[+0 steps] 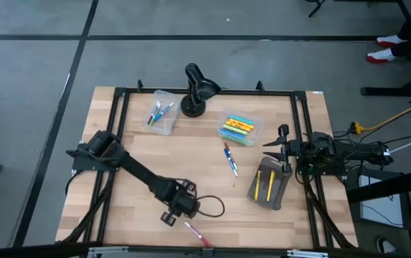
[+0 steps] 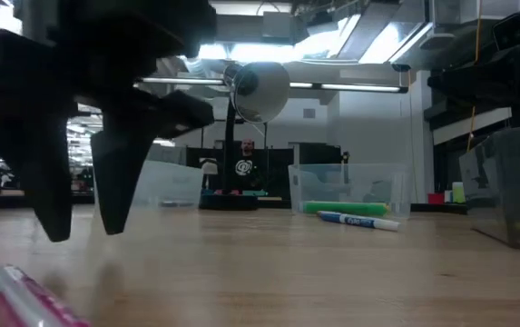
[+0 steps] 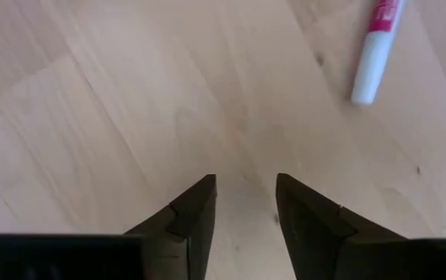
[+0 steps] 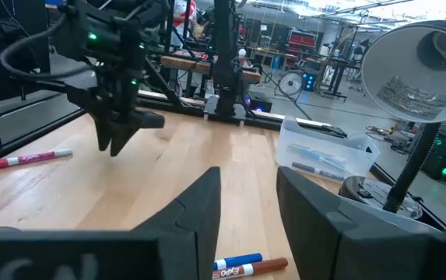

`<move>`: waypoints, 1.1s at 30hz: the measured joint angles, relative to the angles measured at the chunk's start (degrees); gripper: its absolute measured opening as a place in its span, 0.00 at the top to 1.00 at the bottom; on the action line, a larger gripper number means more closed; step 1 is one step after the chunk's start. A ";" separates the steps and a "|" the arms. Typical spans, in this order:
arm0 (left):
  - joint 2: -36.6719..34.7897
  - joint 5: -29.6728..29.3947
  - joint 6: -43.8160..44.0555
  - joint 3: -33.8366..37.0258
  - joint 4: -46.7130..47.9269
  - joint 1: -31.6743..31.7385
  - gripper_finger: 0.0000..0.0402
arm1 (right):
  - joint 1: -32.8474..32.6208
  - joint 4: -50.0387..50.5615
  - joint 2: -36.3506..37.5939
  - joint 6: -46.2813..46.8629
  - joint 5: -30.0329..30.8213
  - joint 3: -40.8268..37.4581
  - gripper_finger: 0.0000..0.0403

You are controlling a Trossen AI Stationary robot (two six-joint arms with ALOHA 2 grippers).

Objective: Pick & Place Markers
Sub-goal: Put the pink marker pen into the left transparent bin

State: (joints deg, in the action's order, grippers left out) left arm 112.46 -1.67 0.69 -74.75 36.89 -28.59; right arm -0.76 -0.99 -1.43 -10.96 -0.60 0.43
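My left end effector (image 1: 178, 206) hangs just beside the pink marker (image 1: 197, 234) on the tabletop (image 1: 191, 165), fingers apart and empty. My right end effector (image 1: 277, 143), also parted and empty, waits well apart from that marker.

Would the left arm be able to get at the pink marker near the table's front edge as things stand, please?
Probably yes. The left claw hangs open just above bare wood, holding nothing, and the pink marker lies loose close beside it. Nothing stands between them; the right claw waits far off.
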 joint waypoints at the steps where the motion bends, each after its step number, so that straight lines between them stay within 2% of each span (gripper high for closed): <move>1: 0.00 -0.67 -0.13 -0.31 0.12 -0.46 0.67 | 0.00 0.00 0.00 0.00 0.00 0.00 0.69; 10: -0.13 -7.23 -5.04 -4.43 -0.87 -5.18 0.67 | 0.00 0.00 0.00 0.00 0.00 0.00 0.69; 22: 1.60 -7.16 -12.05 -4.43 -9.79 -9.91 0.68 | -0.02 0.00 0.00 0.00 0.00 0.00 0.69; 28: 3.87 -4.66 -14.81 -4.40 -13.08 -10.55 0.68 | 0.00 0.00 0.00 0.00 0.00 0.00 0.69; 33: 3.87 -6.81 -17.12 -4.39 -13.76 -10.85 0.68 | -0.01 0.00 0.00 -0.01 0.00 0.00 0.69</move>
State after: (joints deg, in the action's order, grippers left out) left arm 116.33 -8.48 -16.44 -79.14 23.14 -39.44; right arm -0.76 -0.99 -1.43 -10.97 -0.60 0.43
